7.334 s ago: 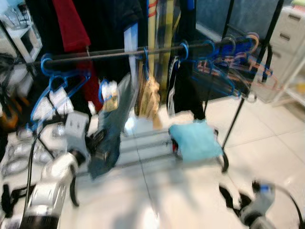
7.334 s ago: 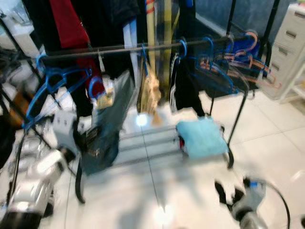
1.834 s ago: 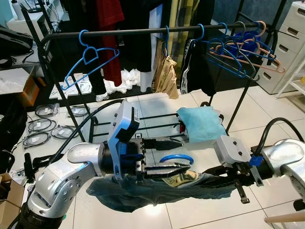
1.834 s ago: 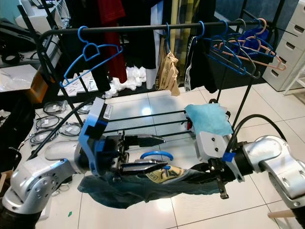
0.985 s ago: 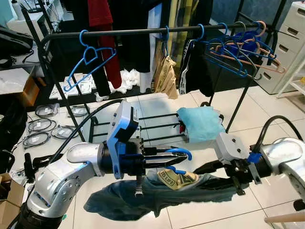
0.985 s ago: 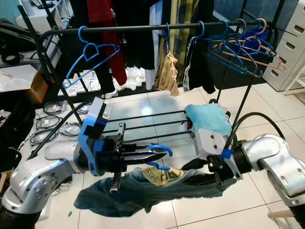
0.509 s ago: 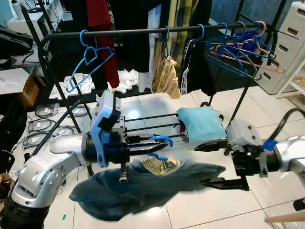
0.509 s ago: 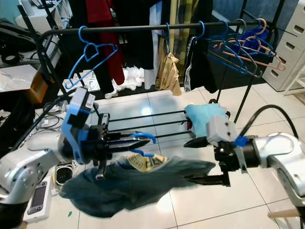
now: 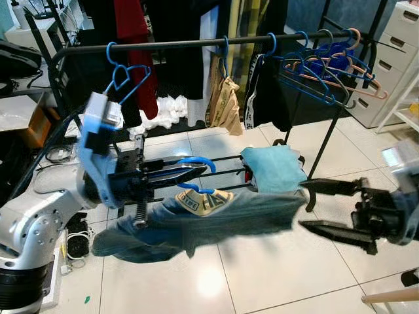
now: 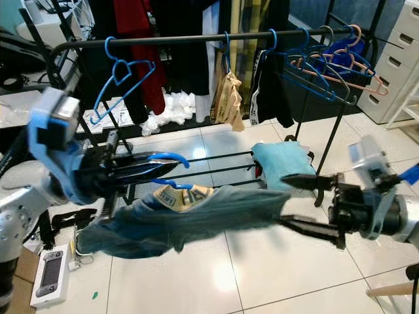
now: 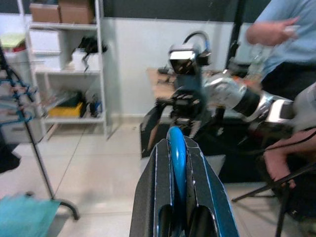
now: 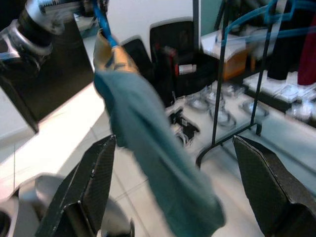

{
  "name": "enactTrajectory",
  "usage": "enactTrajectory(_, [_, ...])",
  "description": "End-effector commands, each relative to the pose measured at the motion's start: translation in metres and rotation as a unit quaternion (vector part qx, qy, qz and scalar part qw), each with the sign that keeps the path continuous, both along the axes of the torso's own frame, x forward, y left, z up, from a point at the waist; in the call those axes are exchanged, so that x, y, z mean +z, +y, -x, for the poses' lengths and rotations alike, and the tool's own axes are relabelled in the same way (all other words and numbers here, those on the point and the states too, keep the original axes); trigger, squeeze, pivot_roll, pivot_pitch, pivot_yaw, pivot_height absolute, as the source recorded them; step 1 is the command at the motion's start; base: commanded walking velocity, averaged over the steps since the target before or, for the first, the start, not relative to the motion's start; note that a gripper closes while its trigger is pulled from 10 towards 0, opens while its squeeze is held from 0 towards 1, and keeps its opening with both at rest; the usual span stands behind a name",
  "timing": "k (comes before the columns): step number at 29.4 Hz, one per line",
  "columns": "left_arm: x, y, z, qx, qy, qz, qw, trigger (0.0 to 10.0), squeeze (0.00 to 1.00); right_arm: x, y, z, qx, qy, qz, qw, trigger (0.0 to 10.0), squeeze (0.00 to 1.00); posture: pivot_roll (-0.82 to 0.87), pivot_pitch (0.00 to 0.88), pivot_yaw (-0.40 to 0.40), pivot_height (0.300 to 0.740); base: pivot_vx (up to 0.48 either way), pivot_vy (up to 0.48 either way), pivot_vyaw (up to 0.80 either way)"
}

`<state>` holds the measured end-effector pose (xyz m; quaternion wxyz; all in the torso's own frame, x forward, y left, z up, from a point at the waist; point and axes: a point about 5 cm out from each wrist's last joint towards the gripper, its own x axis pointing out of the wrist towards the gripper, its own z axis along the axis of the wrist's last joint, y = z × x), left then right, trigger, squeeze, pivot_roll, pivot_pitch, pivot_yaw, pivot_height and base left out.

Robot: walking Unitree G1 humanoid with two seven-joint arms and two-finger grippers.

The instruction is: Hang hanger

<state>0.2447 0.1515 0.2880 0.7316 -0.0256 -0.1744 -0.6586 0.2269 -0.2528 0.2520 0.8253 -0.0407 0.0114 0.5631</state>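
A white tiled floor (image 9: 262,275) runs under a black clothes rail (image 9: 196,43) hung with garments and spare hangers, with drawers and shelving behind.

Nearest the camera, the right gripper (image 9: 327,208) stands off to the right, its two long black fingers spread wide with nothing between them; its tips lie just beside the trailing end of the teal shirt (image 9: 216,216) without gripping it. In the right wrist view the cloth hangs free between the spread fingers.

Further in, the left gripper (image 9: 190,171) holds the blue hanger (image 9: 196,163), fingers closed on the hook's neck, as the left wrist view shows with the blue plastic pinched between them. The shirt drapes from that hanger, its long axis roughly level from left to right, sagging toward the floor at both ends.

Beyond and above hangs the rail. The hanger's hook sits lower than the bar and in front of it, below the open stretch between the empty blue hanger (image 9: 121,75) at the left and the tan garment (image 9: 226,98). The left arm is the nearer one; the lift would go up and away from the robot.
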Motion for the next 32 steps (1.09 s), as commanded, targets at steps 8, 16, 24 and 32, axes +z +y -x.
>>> enactTrajectory(8, [0.023, 0.007, 0.003, -0.025, -0.027, 0.046, 0.998, 10.0, 0.00, 0.000, 0.004, 0.003, 0.019, 0.011, -0.039, 0.999, 10.0, 0.00, -0.07, 0.084, 0.060, 0.740, 0.000, 0.000, 0.00])
enactTrajectory(16, [0.031, 0.007, 0.004, -0.033, -0.029, 0.062, 0.997, 10.0, 0.00, -0.005, 0.012, 0.005, 0.031, 0.028, -0.053, 0.998, 10.0, 0.00, -0.07, 0.084, 0.059, 0.740, 0.000, 0.000, 0.00])
enactTrajectory(24, [0.035, 0.015, 0.003, -0.020, -0.032, 0.060, 0.997, 10.0, 0.00, -0.011, 0.007, 0.005, 0.012, 0.042, -0.046, 0.998, 3.3, 0.00, -0.08, 0.087, 0.058, 0.740, 0.000, 0.000, 0.00])
enactTrajectory(32, [0.039, 0.028, 0.000, 0.005, -0.040, 0.059, 0.997, 10.0, 0.00, -0.019, 0.002, 0.006, -0.015, 0.054, -0.031, 0.998, 0.0, 0.00, -0.08, 0.088, 0.059, 0.740, 0.000, 0.000, 0.00])
